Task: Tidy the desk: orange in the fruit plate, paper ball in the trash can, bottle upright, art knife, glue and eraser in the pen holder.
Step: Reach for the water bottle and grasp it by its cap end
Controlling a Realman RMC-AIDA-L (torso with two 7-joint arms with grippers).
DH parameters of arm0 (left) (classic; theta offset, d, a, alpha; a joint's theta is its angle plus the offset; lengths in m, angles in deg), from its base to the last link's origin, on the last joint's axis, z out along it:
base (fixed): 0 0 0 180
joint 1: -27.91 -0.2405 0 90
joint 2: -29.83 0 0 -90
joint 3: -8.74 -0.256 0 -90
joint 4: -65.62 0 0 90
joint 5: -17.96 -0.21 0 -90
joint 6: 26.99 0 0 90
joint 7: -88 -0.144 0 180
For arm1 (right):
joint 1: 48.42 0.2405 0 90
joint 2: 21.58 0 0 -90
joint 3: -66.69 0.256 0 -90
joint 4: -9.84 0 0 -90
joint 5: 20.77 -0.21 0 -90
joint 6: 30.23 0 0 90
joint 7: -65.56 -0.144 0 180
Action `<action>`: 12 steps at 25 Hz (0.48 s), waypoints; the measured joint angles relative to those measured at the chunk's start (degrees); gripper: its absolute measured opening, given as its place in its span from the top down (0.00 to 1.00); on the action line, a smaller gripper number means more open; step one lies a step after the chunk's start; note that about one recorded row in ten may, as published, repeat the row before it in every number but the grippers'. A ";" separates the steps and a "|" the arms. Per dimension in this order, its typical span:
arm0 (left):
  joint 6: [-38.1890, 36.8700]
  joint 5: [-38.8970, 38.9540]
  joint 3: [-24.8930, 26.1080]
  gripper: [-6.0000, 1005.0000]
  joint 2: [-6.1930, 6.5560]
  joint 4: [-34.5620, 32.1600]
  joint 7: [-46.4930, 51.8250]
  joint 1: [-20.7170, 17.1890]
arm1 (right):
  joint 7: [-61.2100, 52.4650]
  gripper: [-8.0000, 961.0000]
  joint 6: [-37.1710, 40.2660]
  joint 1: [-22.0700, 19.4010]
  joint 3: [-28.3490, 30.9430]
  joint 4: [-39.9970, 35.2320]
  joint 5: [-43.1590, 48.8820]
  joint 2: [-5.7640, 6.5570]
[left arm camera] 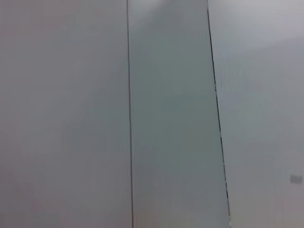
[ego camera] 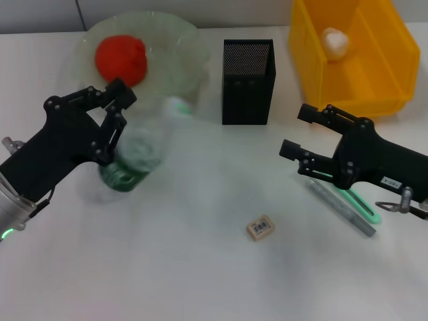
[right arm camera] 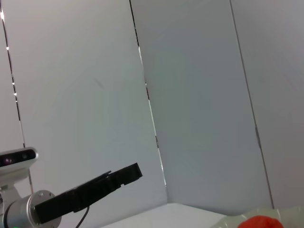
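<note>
The orange [ego camera: 121, 59] lies in the pale-green fruit plate [ego camera: 182, 41] at the back left; the right wrist view also catches the orange [right arm camera: 264, 222]. My left gripper [ego camera: 119, 115] is closing beside the bottle [ego camera: 139, 155], which is tilted and blurred, with its white cap toward the plate. The paper ball [ego camera: 334, 42] rests in the yellow trash can [ego camera: 384, 80]. Between them stands the black mesh pen holder [ego camera: 247, 81]. The eraser [ego camera: 260, 227] lies on the table in front. My right gripper [ego camera: 302, 132] is open above a grey stick [ego camera: 340, 207] and a green tool [ego camera: 362, 206].
The white table [ego camera: 200, 267] runs to the front edge. The left wrist view holds only grey wall panels. In the right wrist view the other arm's black gripper [right arm camera: 90, 192] shows against the wall.
</note>
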 joint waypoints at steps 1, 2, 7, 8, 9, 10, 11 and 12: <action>0.01 0.14 0.00 0.78 0.00 0.04 -0.04 0.03 | 0.01 0.18 -0.19 0.22 0.02 0.30 -0.13 0.00; 0.02 0.24 0.02 0.81 0.01 0.08 -0.05 0.10 | 0.01 0.18 -0.30 0.35 0.04 0.54 -0.25 0.00; 0.39 0.48 0.57 0.98 0.30 -0.08 1.25 0.89 | 0.03 0.18 -1.16 0.61 0.08 1.12 -0.56 0.00; 0.82 0.48 0.62 0.98 0.36 -0.26 1.96 1.08 | 0.03 0.18 -1.26 0.57 0.08 1.14 -0.59 0.00; 1.61 0.49 0.63 0.98 0.45 -0.45 3.20 1.38 | 0.04 0.18 -1.31 0.49 0.08 1.15 -0.61 0.01; 2.27 0.49 0.64 0.98 0.56 -0.60 4.34 1.72 | 0.04 0.18 -1.34 0.40 0.14 1.16 -0.65 0.01; 2.88 0.49 0.64 0.98 0.62 -0.85 5.41 1.93 | 0.05 0.18 -1.37 0.29 0.26 1.17 -0.70 0.04; 3.62 0.46 0.59 0.98 0.67 -1.37 6.85 2.17 | 0.05 0.18 -1.38 0.20 0.48 1.17 -0.74 0.06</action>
